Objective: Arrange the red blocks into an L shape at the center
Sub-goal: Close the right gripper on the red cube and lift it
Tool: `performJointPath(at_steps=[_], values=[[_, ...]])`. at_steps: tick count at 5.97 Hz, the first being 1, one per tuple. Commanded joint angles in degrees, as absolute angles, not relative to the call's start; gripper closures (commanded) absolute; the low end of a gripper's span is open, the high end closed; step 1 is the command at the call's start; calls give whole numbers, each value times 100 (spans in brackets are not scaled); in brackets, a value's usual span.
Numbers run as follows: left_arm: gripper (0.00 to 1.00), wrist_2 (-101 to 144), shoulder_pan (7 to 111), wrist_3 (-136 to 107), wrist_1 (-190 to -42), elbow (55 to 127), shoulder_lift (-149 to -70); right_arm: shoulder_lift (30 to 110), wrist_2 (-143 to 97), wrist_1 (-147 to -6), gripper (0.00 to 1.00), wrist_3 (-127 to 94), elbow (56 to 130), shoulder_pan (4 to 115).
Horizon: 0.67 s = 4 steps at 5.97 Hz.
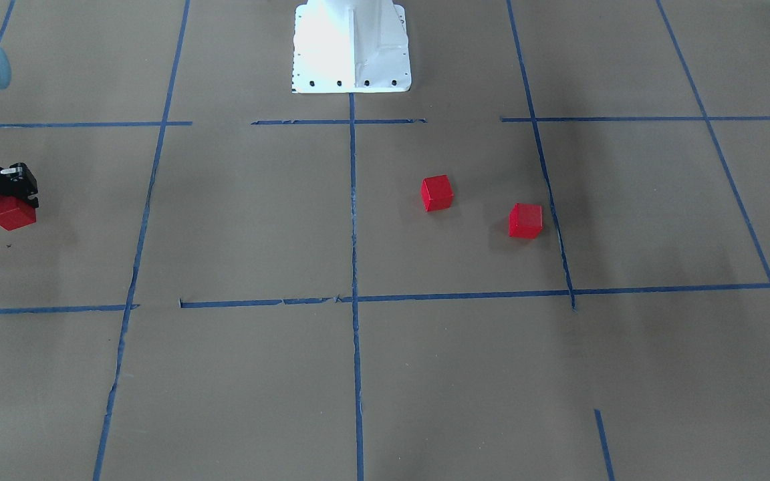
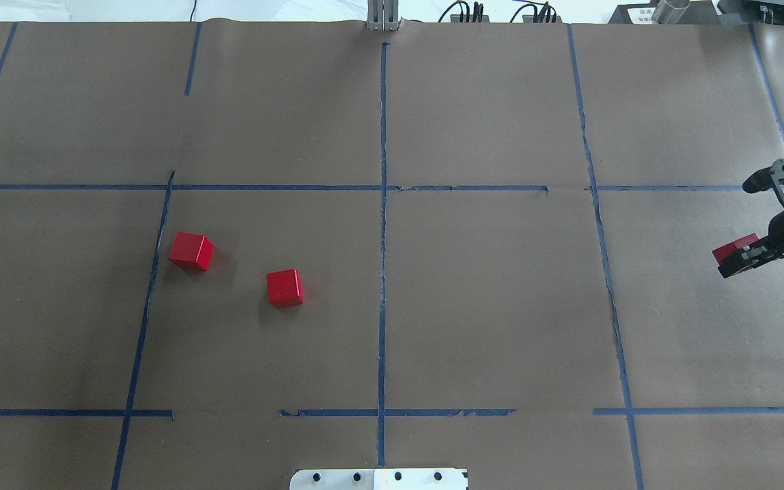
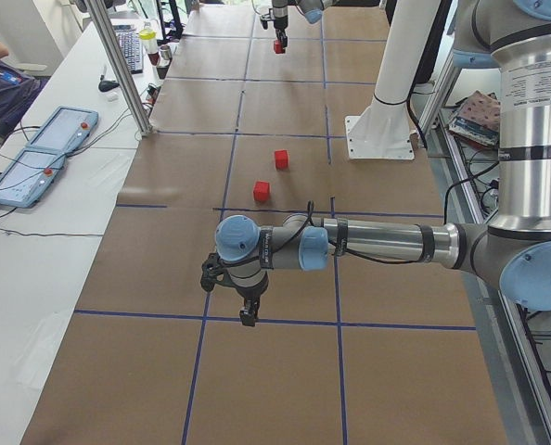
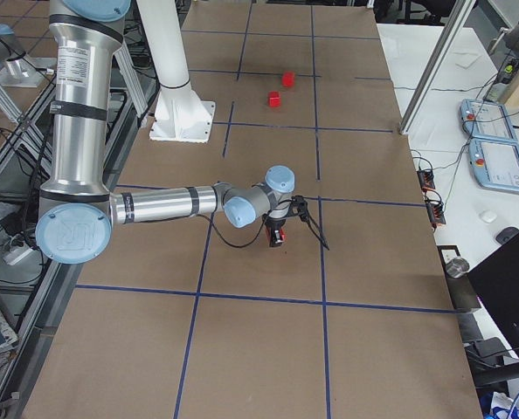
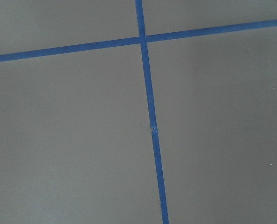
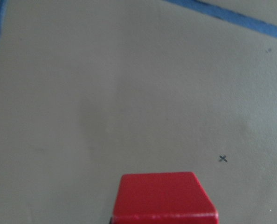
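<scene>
Two red blocks lie in the center square [image 2: 487,299], both in its half on my left: one [image 2: 191,250] [image 1: 525,221] near the square's outer tape line, the other [image 2: 284,287] [image 1: 437,193] nearer the middle line. My right gripper [image 2: 732,262] [image 1: 14,197] is shut on the third red block [image 2: 736,248] [image 1: 12,214] [image 6: 164,196], over the square to the right of center. My left gripper [image 3: 248,315] shows only in the exterior left view, over a tape line far from the blocks. I cannot tell whether it is open or shut.
The white post stands at the table's near edge behind the center square. Blue tape lines divide the brown paper. Control pendants [image 3: 34,167] and a metal post [image 3: 127,74] stand along the far edge.
</scene>
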<state>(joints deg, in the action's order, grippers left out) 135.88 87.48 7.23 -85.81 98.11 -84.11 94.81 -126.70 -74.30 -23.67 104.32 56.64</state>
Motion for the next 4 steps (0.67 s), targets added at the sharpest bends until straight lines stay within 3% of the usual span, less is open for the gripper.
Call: performJointPath(at_steps=[1,3,4], values=[[0,13588,8754,721,-8578,9817,-8411,8288,-12682,-9543,98,-2739,11292,5617],[0,13588,8754,721,-8587,9835,-8411,6888,-12378,-9791,99,-4877,11102,4462],[0,13588,8745,729,-8596,9835,-8420,6125,-12097,-9791,99,-5670,10657,4073]])
